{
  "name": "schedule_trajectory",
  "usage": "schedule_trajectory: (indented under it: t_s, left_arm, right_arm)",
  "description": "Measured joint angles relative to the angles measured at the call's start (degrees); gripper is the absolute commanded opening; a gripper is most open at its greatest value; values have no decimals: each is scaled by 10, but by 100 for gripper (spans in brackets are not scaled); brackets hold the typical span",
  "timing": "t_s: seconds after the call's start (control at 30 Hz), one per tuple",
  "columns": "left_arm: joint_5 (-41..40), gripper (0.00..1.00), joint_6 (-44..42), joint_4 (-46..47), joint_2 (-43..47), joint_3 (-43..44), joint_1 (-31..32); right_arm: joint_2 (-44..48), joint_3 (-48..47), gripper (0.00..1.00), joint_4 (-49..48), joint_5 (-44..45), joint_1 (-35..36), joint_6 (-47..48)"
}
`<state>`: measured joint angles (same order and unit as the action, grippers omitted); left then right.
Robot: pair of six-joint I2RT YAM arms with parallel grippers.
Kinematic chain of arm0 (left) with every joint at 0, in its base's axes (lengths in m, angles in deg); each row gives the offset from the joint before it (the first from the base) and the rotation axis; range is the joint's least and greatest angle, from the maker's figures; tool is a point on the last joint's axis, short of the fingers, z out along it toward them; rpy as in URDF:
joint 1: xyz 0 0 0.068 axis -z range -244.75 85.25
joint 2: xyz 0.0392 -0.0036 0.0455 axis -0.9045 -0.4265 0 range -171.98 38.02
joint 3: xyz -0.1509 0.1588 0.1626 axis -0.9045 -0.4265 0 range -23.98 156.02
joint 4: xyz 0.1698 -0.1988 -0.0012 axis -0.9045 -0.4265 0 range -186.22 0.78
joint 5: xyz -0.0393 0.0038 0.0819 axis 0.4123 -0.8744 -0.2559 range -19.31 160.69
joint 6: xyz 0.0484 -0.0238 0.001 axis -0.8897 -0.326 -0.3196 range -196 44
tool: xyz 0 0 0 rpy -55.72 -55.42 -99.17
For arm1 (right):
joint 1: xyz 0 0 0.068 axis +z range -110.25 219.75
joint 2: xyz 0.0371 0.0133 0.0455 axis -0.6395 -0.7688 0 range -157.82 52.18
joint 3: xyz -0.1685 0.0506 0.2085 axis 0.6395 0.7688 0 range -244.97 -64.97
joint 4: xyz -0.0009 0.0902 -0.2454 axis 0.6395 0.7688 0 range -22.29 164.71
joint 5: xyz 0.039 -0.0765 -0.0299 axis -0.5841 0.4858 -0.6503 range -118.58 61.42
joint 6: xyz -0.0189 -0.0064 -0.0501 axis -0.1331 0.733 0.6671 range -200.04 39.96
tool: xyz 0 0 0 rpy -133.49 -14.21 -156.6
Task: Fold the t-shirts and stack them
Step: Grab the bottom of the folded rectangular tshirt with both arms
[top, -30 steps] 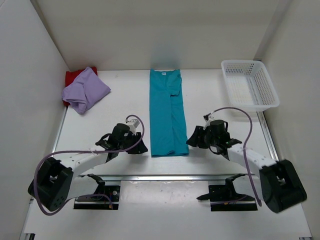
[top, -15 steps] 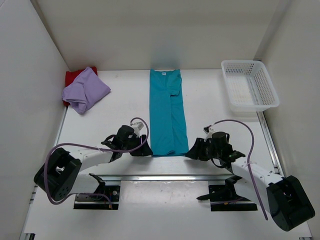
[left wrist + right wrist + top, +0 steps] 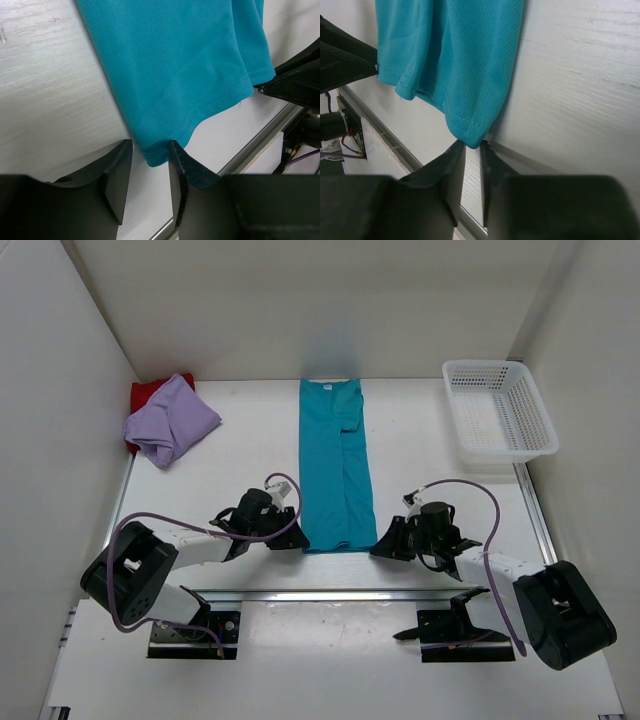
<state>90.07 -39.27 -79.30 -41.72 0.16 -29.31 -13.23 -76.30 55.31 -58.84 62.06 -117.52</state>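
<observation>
The teal-blue t-shirt lies flat as a long narrow strip down the middle of the table, its hem at the near end. My left gripper is at the hem's left corner. In the left wrist view its jaws stand apart with the corner of the teal cloth between the tips. My right gripper is at the hem's right corner. Its jaws are nearly together, pinching the tip of that corner. The lavender t-shirt lies crumpled at the far left, on the dark red one.
A white lattice basket stands at the far right. A metal rail runs along the near table edge just behind both grippers. White walls close in the left, back and right sides.
Both arms have come down and inward to the near hem corners of the teal shirt. The right jaws have closed onto their corner; the left jaws have narrowed around theirs.
</observation>
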Motion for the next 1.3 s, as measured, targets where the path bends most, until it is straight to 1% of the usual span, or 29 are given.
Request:
schedule_trajectory:
  t_s: [0.03, 0.07, 0.1, 0.13, 0.17, 0.2, 0.27, 0.33, 0.37, 0.43, 0.5, 0.53, 0.6, 0.63, 0.67, 0.73, 0.77, 0.83, 0.87, 0.9, 0.93, 1.03, 1.1, 1.2, 1.3]
  left_arm:
    - [1, 41, 1, 3, -4, 0, 0]
    - [3, 42, 2, 7, -7, 1, 1]
    - [4, 44, 3, 10, -11, 1, 2]
    - [6, 49, 4, 14, -14, 2, 3]
    - [9, 54, 5, 16, -15, 3, 3]
    - [12, 55, 6, 18, -14, 3, 3]
    - [17, 59, 8, 22, -12, 3, 2]
    - [16, 60, 8, 21, -6, 2, 0]
    - [15, 60, 8, 19, -4, 2, 0]
    - [14, 55, 8, 17, -4, 2, 0]
    - [14, 47, 9, 17, -8, 2, 1]
    - [13, 45, 9, 17, -12, 2, 2]
    - [17, 38, 12, 24, -20, 2, 2]
    - [17, 38, 12, 24, -22, 2, 3]
    - [17, 38, 13, 24, -24, 2, 3]
    - [17, 36, 13, 24, -24, 2, 3]
    - [17, 33, 12, 24, -24, 2, 3]
    - [17, 18, 13, 23, -26, 2, 4]
    - [16, 13, 13, 21, -28, 2, 5]
    - [16, 5, 13, 20, -30, 2, 7]
    - [18, 1, 13, 21, -31, 2, 8]
    - [23, 0, 12, 24, -22, -9, 9]
    - [21, 0, 12, 22, 7, -34, 9]
    - [19, 0, 18, 12, 82, -90, 17]
    - [15, 0, 32, -13, 157, -131, 39]
  right_arm:
    - [-2, 0, 13, -3, 0, 2, 0]
    - [-2, 1, 14, -3, 0, 2, 0]
    - [-1, 1, 21, -2, 1, 2, 0]
    - [0, 1, 24, -2, 1, 2, 0]
    - [4, 1, 37, 1, 2, 2, 1]
    - [9, 1, 45, 5, 0, 1, -1]
    - [29, -1, 49, 7, -2, 0, 7]
    - [46, -1, 50, 18, -2, -6, 13]
    - [51, -1, 49, 22, -2, -10, 14]
    - [51, -1, 46, 25, 1, -18, 17]
    - [38, -2, 44, 24, 2, -23, 17]
    - [28, -3, 43, 20, -1, -23, 16]
    - [6, -13, 36, 10, -3, -21, 17]
    - [-5, -17, 32, 4, -3, -18, 17]
    - [-15, -19, 31, -2, -3, -16, 16]
    - [-30, -19, 19, -15, -3, -12, 14]
    - [-36, -20, 15, -19, -2, -10, 14]
    - [-43, -19, 7, -21, -1, -9, 13]
    - [-44, -19, 5, -21, 2, -6, 12]
    - [-43, -19, 1, -21, 4, -5, 11]
    - [-41, -18, 0, -20, 8, -2, 10]
    - [-13, -7, 0, -11, 22, 19, 6]
    - [23, 15, 0, -3, 34, 43, -2]
    - [95, 55, 0, 12, 55, 96, -34]
    - [172, 76, 0, 54, 90, 170, -76]
